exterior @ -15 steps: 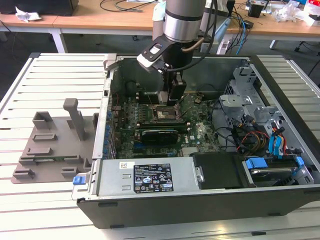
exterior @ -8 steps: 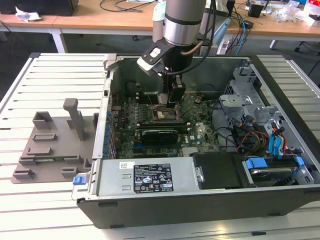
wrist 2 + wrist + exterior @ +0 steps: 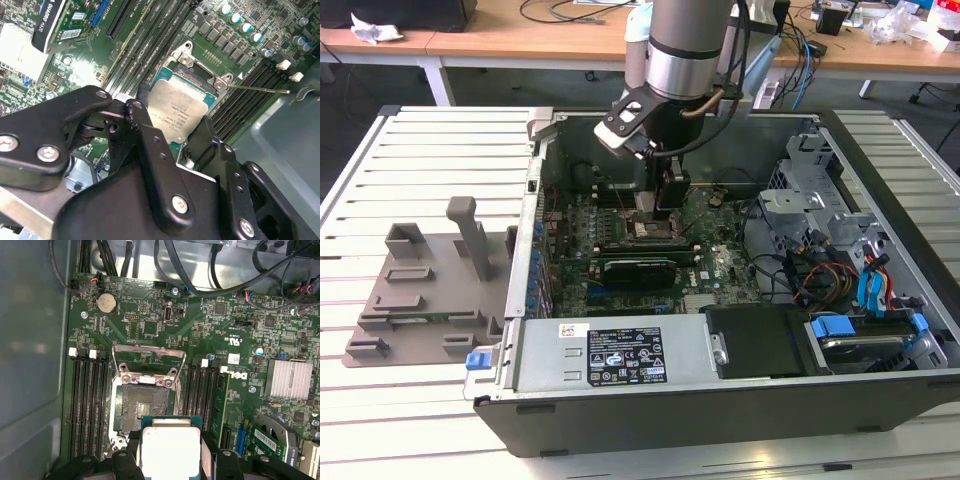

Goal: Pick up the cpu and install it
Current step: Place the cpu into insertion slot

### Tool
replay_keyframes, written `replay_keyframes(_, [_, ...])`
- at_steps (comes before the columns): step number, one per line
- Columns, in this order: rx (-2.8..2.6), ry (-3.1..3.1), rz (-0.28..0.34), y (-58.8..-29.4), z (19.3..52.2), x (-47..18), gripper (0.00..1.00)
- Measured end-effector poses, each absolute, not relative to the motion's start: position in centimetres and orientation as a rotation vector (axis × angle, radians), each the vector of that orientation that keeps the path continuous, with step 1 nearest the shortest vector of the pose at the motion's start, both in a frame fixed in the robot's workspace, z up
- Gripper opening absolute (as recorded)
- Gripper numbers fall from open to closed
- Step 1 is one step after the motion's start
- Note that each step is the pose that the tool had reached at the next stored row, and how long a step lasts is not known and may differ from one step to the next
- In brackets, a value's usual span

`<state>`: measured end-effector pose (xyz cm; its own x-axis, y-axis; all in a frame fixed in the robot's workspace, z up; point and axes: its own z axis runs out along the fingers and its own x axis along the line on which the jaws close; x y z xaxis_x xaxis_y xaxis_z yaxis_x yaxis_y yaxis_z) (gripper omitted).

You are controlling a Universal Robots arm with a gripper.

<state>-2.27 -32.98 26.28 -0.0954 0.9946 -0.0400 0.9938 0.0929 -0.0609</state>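
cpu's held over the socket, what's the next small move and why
Likely ease the gripper down slowly, keeping the cpu level: it is clamped above the open socket, whose contacts lie bare, and is not yet seated.

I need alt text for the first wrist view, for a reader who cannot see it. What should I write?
The gripper holds the cpu, silver top facing the camera, close to the open, empty socket of a green motherboard. Black memory slots flank the socket.
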Motion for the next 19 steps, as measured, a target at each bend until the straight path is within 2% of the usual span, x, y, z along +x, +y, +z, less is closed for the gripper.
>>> replay_keyframes(19, [-2.105, -2.314, 0.113, -33.0, 24.9, -2.3, 0.55])
